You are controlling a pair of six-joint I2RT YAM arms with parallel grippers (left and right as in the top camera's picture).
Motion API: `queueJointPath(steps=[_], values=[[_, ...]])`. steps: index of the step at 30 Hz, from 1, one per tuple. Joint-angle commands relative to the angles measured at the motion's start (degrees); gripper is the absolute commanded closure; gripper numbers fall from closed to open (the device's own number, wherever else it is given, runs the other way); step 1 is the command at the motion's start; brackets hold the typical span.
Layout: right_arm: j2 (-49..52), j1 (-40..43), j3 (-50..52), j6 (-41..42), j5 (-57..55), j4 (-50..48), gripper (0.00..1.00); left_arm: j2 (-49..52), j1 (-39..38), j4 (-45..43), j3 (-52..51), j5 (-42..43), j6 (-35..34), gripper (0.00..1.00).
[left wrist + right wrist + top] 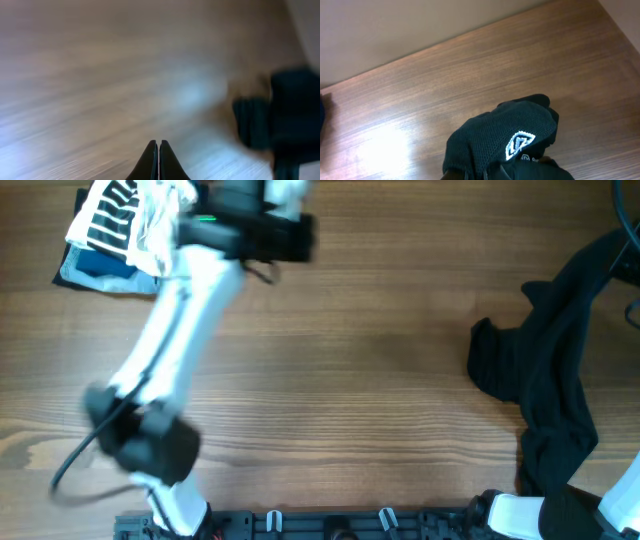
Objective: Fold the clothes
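The clothes (548,385) are a black garment hanging from my raised right gripper at the table's right side, from the far right corner down to the near edge. In the right wrist view its black mesh with a small white logo (520,143) bulges over my right gripper's jaws and hides them. Fabric is pinched between them. White parts of the right arm (622,492) show in the overhead view, beside the garment's near end, and its black gripper at the right edge. My left gripper (158,146) is shut on nothing, high over bare table at the far middle, with the black garment (287,117) blurred off to its right.
A stack of folded garments (115,225), striped black-and-white, white and blue, sits at the far left corner. The left arm (175,340) slants from its base at the near left edge up towards the far middle. The wooden table (360,370) lies between stack and black garment.
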State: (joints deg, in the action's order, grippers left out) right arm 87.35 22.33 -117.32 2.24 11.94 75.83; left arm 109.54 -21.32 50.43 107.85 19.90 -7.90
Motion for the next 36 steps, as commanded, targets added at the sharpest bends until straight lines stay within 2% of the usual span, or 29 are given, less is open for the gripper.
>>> queueJointPath(steps=[1,4,7,9,10,11,12,13,18,25,28,36], values=[[0.44,0.24,-0.68,-0.81,-0.96,-0.04,0.96,7.65,-7.85,-3.67,-0.17,5.75,3.23,0.96],[0.46,0.24,-0.70,-0.74,-1.60,0.31,0.96,11.87,-12.72,-8.46,-0.17,9.94,3.23,0.96],[0.46,0.24,-0.68,-0.72,-1.57,0.87,0.96,15.15,-17.33,-13.88,-0.17,10.71,3.23,0.94],[0.46,0.24,-0.68,-0.74,-1.60,1.20,0.96,16.94,-20.06,-17.20,-0.17,10.73,3.23,0.89],[0.46,0.24,-0.68,-0.74,-1.60,1.42,0.96,17.59,-21.27,-18.64,-0.17,10.73,3.23,0.83],[0.46,0.24,-0.68,-0.74,-1.57,1.68,0.96,18.01,-22.12,-19.74,-0.17,10.73,3.23,0.72],[0.46,0.24,-0.68,-0.74,-1.57,1.84,0.96,18.78,-23.56,-21.66,-0.17,10.73,3.23,0.55],[0.46,0.24,-0.68,-0.74,-1.57,1.81,0.96,19.45,-24.52,-22.77,-0.17,10.73,3.23,0.44],[0.48,0.24,-0.52,-0.74,-1.55,1.86,0.96,22.36,-27.17,-25.03,-0.17,10.62,5.33,0.23],[0.57,0.24,-0.42,-0.74,-1.51,2.64,0.96,27.21,-28.72,-26.27,-0.17,4.85,11.23,0.19],[0.57,0.24,-0.42,-0.74,-1.36,2.80,0.96,29.05,-28.72,-29.38,-0.17,-1.01,13.66,0.18],[0.57,0.24,-0.42,-0.72,-1.38,4.37,0.96,31.52,-30.42,-38.56,-0.17,-0.87,15.17,0.29]])
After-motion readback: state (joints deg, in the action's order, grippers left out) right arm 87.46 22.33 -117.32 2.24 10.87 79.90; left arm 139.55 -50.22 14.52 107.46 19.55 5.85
